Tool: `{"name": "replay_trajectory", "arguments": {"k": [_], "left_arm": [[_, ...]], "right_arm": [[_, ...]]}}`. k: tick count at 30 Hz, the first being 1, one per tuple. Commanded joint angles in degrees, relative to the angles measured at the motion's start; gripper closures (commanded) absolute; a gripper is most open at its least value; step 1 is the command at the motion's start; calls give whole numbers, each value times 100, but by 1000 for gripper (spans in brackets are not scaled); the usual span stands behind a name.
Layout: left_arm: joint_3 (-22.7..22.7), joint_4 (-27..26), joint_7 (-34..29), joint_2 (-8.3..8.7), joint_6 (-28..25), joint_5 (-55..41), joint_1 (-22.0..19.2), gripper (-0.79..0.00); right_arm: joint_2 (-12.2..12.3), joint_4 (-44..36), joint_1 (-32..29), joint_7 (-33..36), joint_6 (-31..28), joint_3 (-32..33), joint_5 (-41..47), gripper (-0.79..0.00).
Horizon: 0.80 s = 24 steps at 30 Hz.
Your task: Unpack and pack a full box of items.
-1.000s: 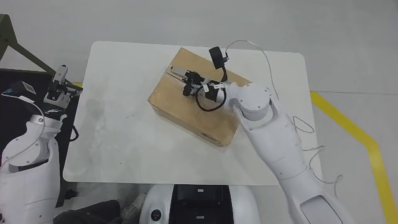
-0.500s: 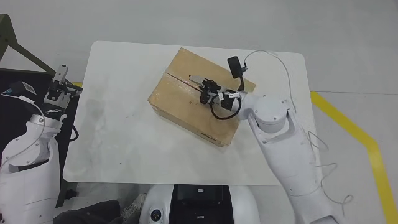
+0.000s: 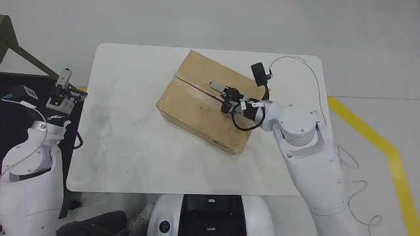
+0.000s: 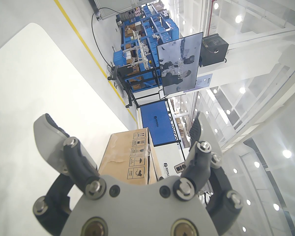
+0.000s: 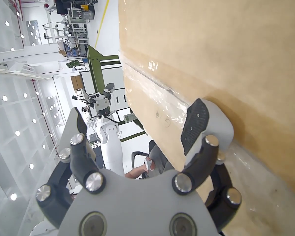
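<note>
Two sets of jaws are mine, and both stand open with nothing in them. The right jaws are spread wide over the top of the box (image 5: 211,37). One finger (image 5: 195,126) lies with its black ribbed pad close against the cardboard, just beside the taped seam down the middle of the lid. I cannot tell whether it touches. The other finger (image 5: 76,128) stands clear of the cardboard, up in the air. My right arm (image 3: 295,131) comes in from the right side of the counter (image 3: 125,137), with the wrist above the right half of the lid and a black cable (image 3: 241,123) looped beneath it. The box (image 3: 197,105) is brown cardboard with its flaps shut and taped, and it sits askew near the middle of the white counter, somewhat nearer the far edge. The left jaws are held off the counter's left edge, well apart from the box, with their two fingers (image 4: 51,136) parted. Across the counter (image 4: 27,87) from them is one side of the box (image 4: 127,155), with a printed column of symbols on it. Farther off, a thin white cable (image 3: 308,72) trails over the far right corner of the counter, and a yellow line (image 3: 374,137) runs along the floor beyond.
</note>
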Motion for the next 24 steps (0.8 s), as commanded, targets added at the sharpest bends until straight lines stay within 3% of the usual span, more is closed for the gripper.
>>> {"name": "replay_trajectory", "arguments": {"k": [1, 24], "left_arm": [[0, 0, 0, 0, 0, 0, 0, -785], [0, 0, 0, 0, 0, 0, 0, -785]], "right_arm": [[28, -52, -27, 132, 70, 18, -29, -785], [411, -1301, -995, 509, 951, 736, -429, -785]]}}
